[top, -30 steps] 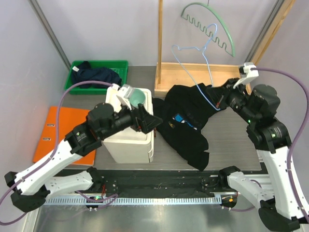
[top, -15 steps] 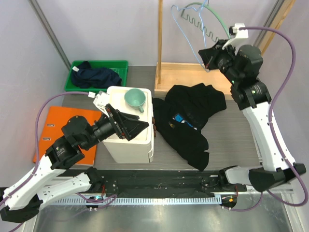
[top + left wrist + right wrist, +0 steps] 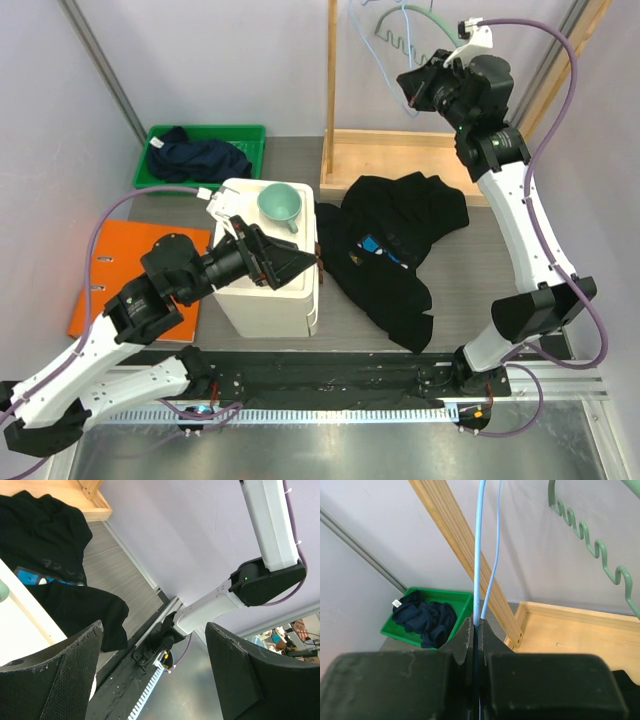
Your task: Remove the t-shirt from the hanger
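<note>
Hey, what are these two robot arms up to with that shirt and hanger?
The right hand is clamped on a light blue wire hanger, holding it high beside the wooden rack. The black t-shirt is already off it and lies crumpled on the table. The left hand is open and empty, hovering over a white box.
</note>
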{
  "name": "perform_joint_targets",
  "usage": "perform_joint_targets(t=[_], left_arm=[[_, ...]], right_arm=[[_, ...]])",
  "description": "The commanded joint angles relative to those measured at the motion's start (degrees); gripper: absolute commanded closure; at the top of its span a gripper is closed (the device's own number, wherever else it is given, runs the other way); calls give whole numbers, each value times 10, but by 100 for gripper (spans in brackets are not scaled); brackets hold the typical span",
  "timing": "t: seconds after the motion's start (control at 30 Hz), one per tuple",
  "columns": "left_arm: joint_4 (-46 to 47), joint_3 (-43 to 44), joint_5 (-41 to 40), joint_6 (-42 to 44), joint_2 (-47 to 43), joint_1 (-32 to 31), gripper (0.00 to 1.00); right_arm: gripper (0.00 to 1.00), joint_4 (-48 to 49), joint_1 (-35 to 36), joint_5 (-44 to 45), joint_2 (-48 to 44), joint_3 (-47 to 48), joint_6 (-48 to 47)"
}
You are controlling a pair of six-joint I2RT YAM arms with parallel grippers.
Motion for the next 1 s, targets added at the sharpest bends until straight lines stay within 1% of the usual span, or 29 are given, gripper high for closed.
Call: perform_joint_targets(t=[0.0,0.07,0.1,0.2,0.3,0.43,0.47,0.53,0.57,0.6,0.63,0.67,0.73,0.77,0.83,0.97], left_arm=[[34,10,14,-12,4,-1,18],[33,12,10,-12,3,-1,18],[33,13,8,-11,4,-1,18],[28,16,6,-11,5,-1,19],[29,15,6,-12,7,-1,19],[33,11,11,-17,13,-1,19],[33,10,11,-18,13,-1,20],[33,9,11,-19,14,-1,20],[34,7,11,-19,14,0,20],[35,7,11,-20,14,-1,20],[34,6,12,-20,14,-1,20],[35,6,13,-21,15,-1,20],[39,6,14,-22,17,-1,20],[41,6,18,-23,20,-1,20],[49,3,22,-26,22,-1,20],[61,5,33,-28,42,-1,20]], right_arm=[[99,35,-20,-55,12,40,63],[99,35,-37,-86,16,38,85],[99,36,-43,-100,22,34,110],[99,38,-57,-145,29,25,137],[99,39,-57,-165,30,11,137],[99,30,-57,-168,26,-2,126],[90,23,-57,-171,23,-3,122],[66,-4,-57,-163,18,-10,112],[43,-13,-57,-156,8,-15,109],[35,-33,-57,-140,1,-29,106],[30,-44,-57,-132,-8,-36,101],[20,-54,-57,-123,-28,-45,91],[13,-82,-56,-88,-56,-82,80],[3,-92,-56,-73,-69,-95,72],[2,-112,-56,-40,-119,-149,66],[1,-117,-49,-15,-221,-270,66]])
